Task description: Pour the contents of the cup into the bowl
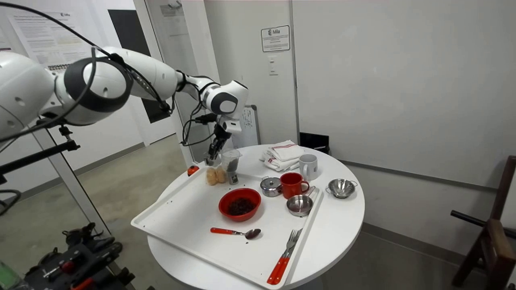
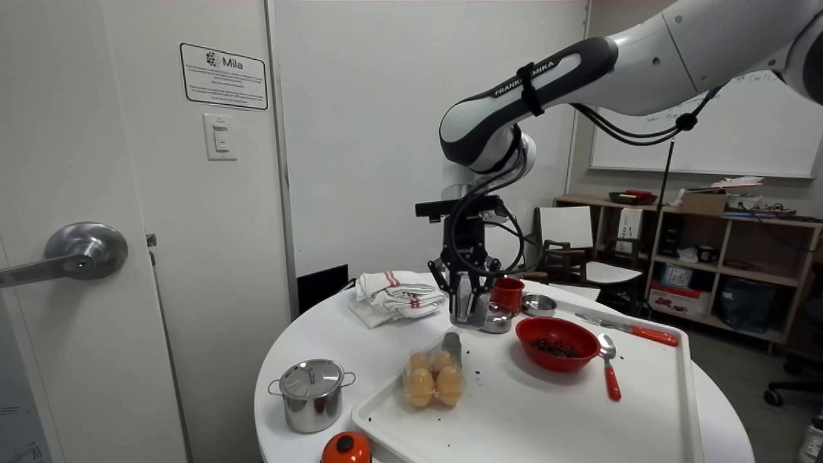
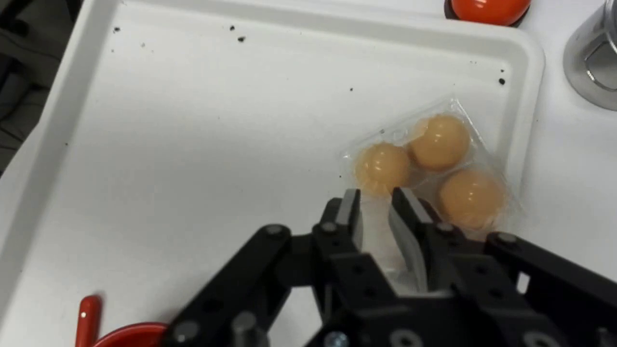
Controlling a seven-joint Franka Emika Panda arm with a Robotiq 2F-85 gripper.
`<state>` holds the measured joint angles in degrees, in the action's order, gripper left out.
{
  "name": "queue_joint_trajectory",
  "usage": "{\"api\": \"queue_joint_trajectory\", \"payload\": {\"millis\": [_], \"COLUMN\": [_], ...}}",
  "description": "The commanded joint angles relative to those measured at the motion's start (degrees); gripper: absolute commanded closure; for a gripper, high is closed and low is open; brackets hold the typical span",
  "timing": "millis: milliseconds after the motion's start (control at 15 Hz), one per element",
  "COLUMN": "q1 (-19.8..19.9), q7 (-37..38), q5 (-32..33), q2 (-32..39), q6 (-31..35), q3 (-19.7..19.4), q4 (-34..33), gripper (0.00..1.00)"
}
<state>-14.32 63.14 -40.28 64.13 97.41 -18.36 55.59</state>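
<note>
The wrist view gives only a slice of the red bowl [image 3: 131, 334] at its lower edge, and its margins cut off the steel stockpot [image 3: 589, 72] and a round orange-red object [image 3: 490, 10]; the cup [image 1: 231, 159], greyish and see-through, is hard to make out between the dark fingers [image 3: 413, 209], and whether anything is inside it I cannot tell; in an exterior view it partly covers a small lidded pot [image 2: 499, 319].

The gripper [image 3: 377, 195] is closed partway, a narrow gap left between its fingers, pinching the cup above the tray [image 1: 177, 213]; the cup's mouth faces up, base down, long axis close to vertical; it is near the brown eggs [image 2: 449, 386] and apart from the red bowl.

A small grey cylinder [image 1: 233, 178] sits lower than the cup, beside the eggs; dark bits [image 1: 241, 206] lie in the red bowl, and crumbs [image 3: 241, 39] dot the tray; a red-handled spoon [image 1: 230, 231] lies near the red bowl; the red mug [image 1: 291, 185], steel saucepan [image 1: 299, 206] and grey mug [image 1: 309, 162] stand farther off, by folded towels [image 1: 284, 155].
</note>
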Motion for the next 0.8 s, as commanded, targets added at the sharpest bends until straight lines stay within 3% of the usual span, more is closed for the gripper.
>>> {"api": "queue_joint_trajectory", "payload": {"millis": [0, 267, 533, 600, 733], "q1": [-8.2, -15.7, -20.5, -11.6, -12.9], "q7": [-2.6, -2.5, -5.8, 0.6, -0.3], "q5": [4.7, 7.2, 6.3, 14.2, 14.1], "q2": [-7.4, -11.2, -15.4, -13.0, -14.9], "q6": [9.6, 18.4, 22.0, 21.6, 23.0], "q3": [-5.3, -9.7, -11.8, -1.8, -2.5], "q4": [13.6, 23.4, 33.7, 25.3, 29.3], "gripper": [0.92, 0.92, 0.92, 0.77, 0.77]}}
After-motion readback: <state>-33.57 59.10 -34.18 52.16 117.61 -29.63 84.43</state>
